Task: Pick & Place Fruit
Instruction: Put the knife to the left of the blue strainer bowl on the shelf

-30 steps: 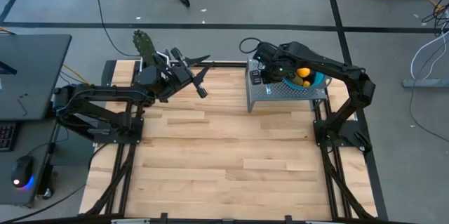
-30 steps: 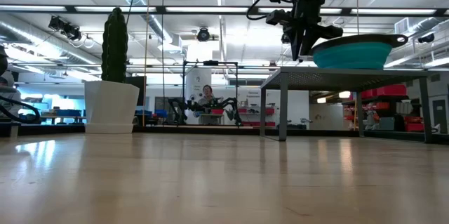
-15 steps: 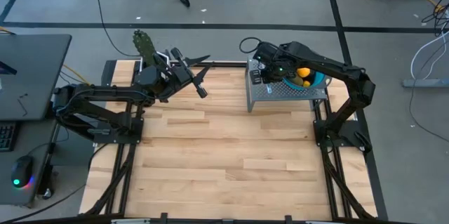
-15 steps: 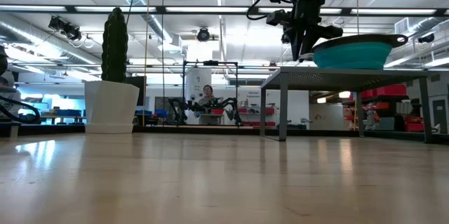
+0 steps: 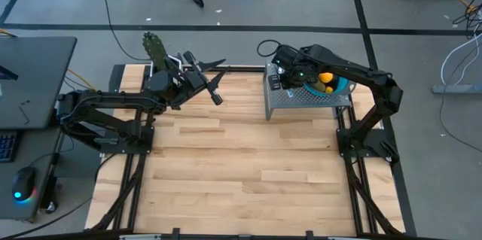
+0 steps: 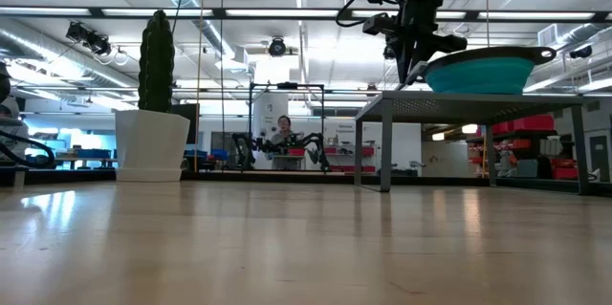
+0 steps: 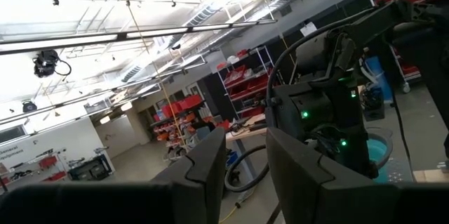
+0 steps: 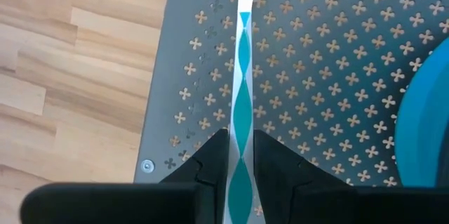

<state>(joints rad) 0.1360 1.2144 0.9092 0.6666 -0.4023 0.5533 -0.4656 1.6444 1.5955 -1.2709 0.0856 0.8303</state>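
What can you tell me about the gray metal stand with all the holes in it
The metal stand is a small gray raised shelf, its flat top punched with a pattern of clover-shaped holes, on thin straight legs. It stands on the wooden table at the far right corner. A teal bowl sits on top of it. The right gripper hangs above its top beside the bowl, pinching a thin white-and-teal strip.
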